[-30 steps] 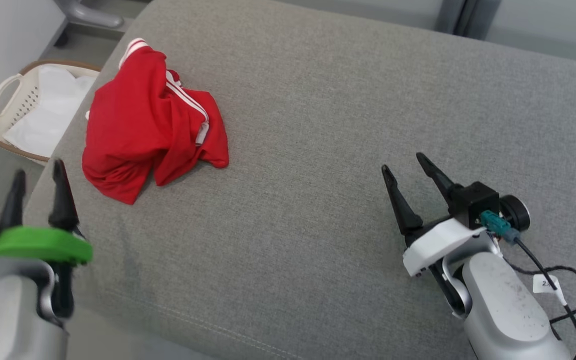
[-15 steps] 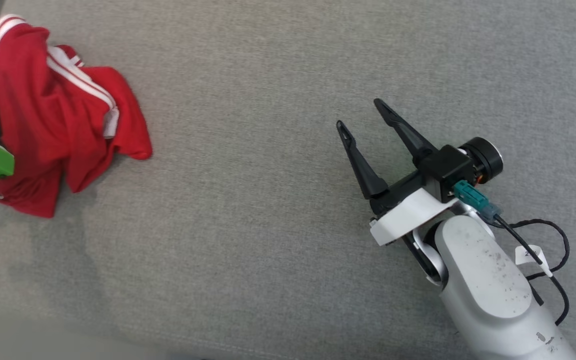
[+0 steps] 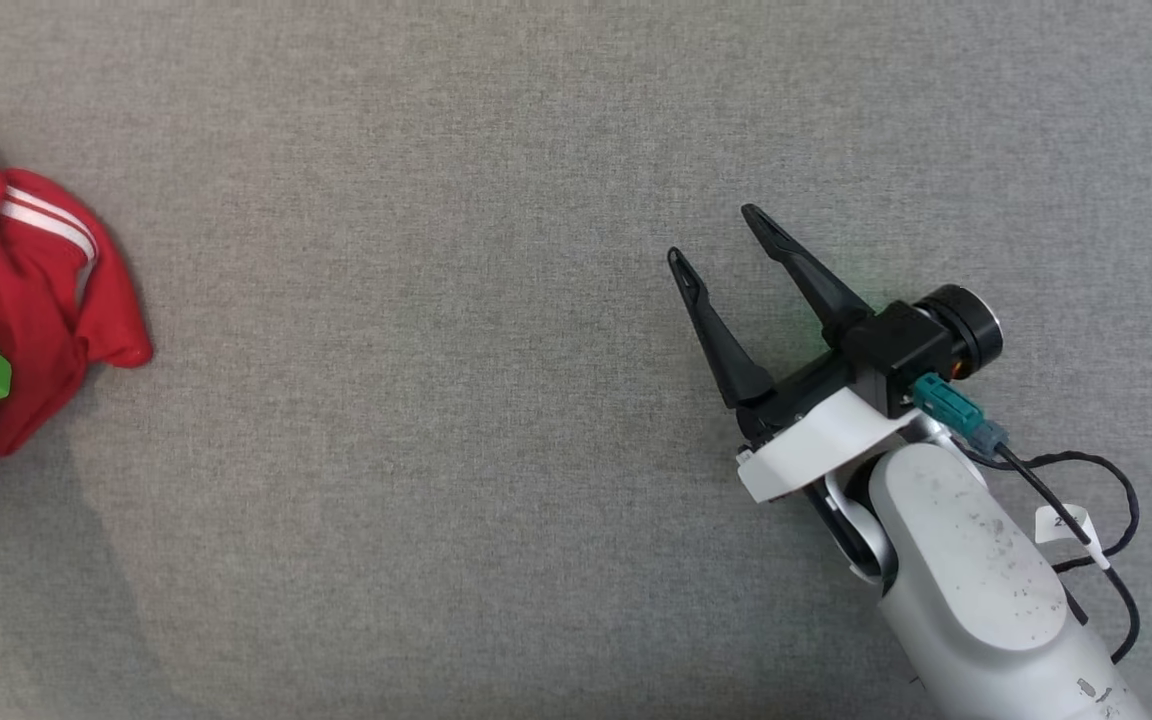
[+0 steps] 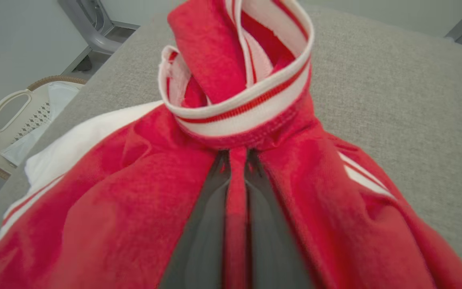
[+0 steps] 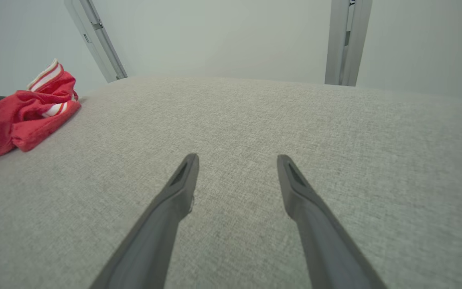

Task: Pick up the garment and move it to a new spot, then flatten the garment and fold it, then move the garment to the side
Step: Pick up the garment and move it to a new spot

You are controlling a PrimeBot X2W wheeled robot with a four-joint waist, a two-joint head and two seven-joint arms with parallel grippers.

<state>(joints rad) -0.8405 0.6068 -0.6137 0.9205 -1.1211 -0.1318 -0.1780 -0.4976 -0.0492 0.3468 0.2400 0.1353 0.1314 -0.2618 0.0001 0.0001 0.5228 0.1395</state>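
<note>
So my left gripper (image 4: 237, 157) is clenched on the shirt (image 3: 36, 290): both dark fingers are pressed together with a thin fold of red fabric pinched between them. The shirt is a smooth, slightly shiny red knit with white stripes, and a ribbed white band with a red line loops up in a ring just past my fingertips. It sits bunched in a soft crumpled heap at the far left of the cushion (image 3: 436, 400), which is a flat grey weave with a fine speckled grain. Something white shows under the shirt's left side in the left wrist view, and beyond it there's a cream plastic basket (image 4: 10, 116) with a loop handle and a brown rim, down off the cushion. My right gripper (image 3: 712, 233) is spread wide with nothing in it, its tapered fingers over bare cushion, well apart from the shirt. Compared with a second ago: my left fingers were apart and short of the shirt, and now they're buried in it. The head camera has swung too, so the shirt now sits at the frame's left edge.
</note>
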